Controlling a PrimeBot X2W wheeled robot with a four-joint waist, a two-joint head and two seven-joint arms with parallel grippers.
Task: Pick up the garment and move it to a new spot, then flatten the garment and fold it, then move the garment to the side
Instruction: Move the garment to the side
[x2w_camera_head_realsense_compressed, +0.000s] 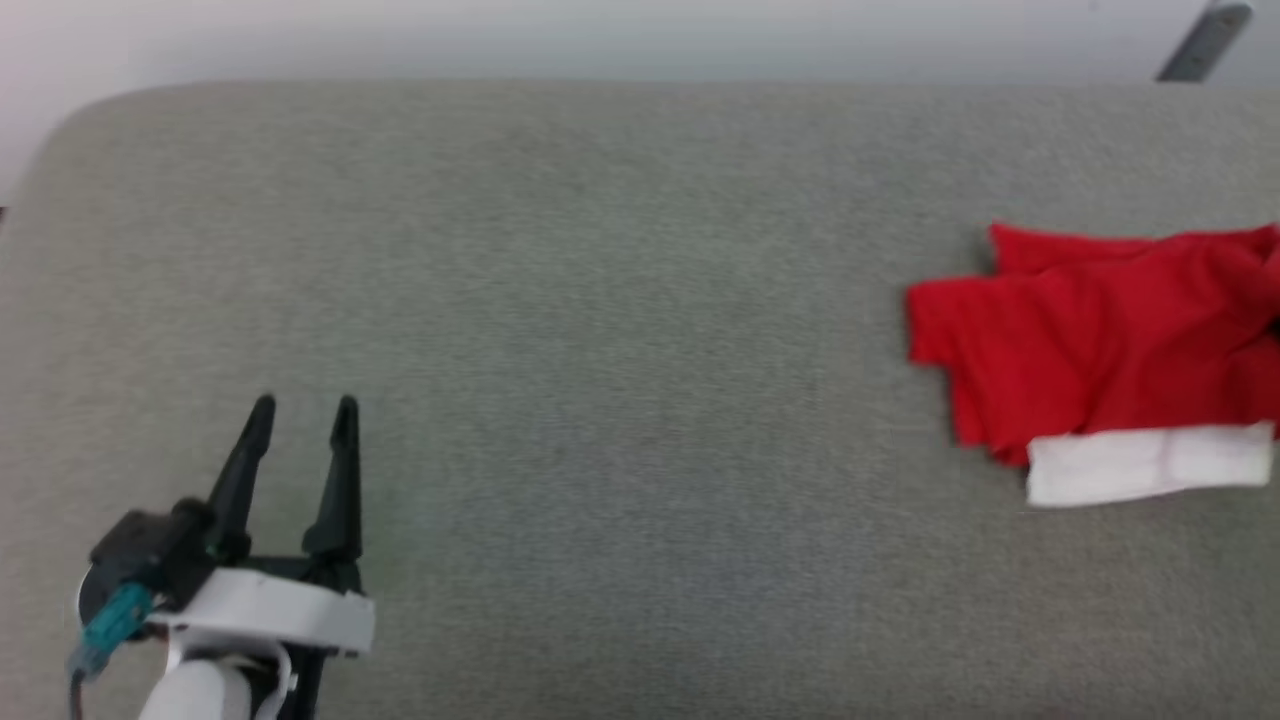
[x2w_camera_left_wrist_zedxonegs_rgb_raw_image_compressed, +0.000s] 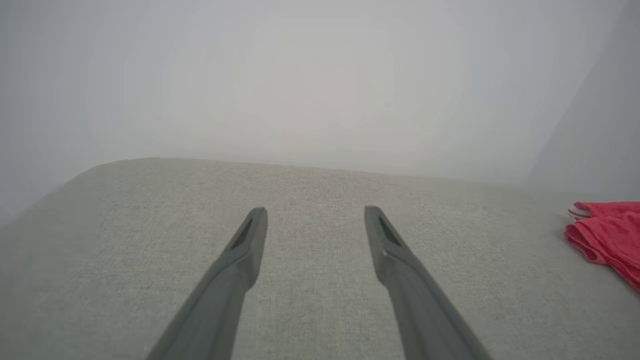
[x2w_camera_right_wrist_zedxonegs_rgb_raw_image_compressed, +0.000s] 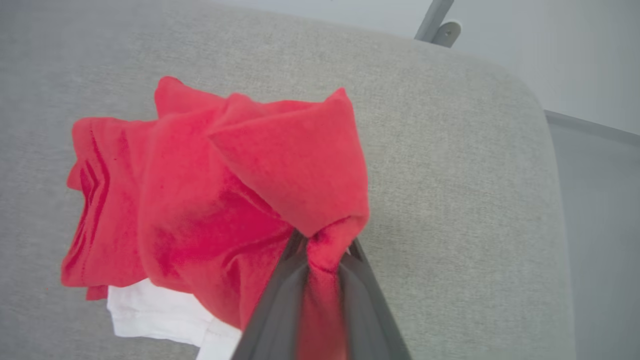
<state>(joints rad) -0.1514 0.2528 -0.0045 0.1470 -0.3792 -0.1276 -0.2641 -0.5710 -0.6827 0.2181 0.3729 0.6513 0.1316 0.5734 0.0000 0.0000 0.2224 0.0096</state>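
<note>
The garment (x2w_camera_head_realsense_compressed: 1090, 345), a bright red T-shirt with a white sleeve showing at its near edge, lies bunched at the right side of the grey padded surface (x2w_camera_head_realsense_compressed: 600, 400). In the right wrist view my right gripper (x2w_camera_right_wrist_zedxonegs_rgb_raw_image_compressed: 325, 245) is shut on a pinched fold of the garment (x2w_camera_right_wrist_zedxonegs_rgb_raw_image_compressed: 240, 190), with red fabric squeezed between its two dark fingers. Far off at the lower left, my left gripper (x2w_camera_head_realsense_compressed: 303, 408) stands open with nothing between its fingers. In the left wrist view that gripper (x2w_camera_left_wrist_zedxonegs_rgb_raw_image_compressed: 315, 212) hovers over bare fabric, and the garment (x2w_camera_left_wrist_zedxonegs_rgb_raw_image_compressed: 607, 235) shows at the right edge.
The grey surface has a rounded far-left corner (x2w_camera_head_realsense_compressed: 90, 110) and a rounded corner by the garment (x2w_camera_right_wrist_zedxonegs_rgb_raw_image_compressed: 520, 85). A pale wall runs behind it. A grey metal bracket (x2w_camera_head_realsense_compressed: 1205, 40) sticks up behind the far right edge. Wide bare surface lies between the two grippers.
</note>
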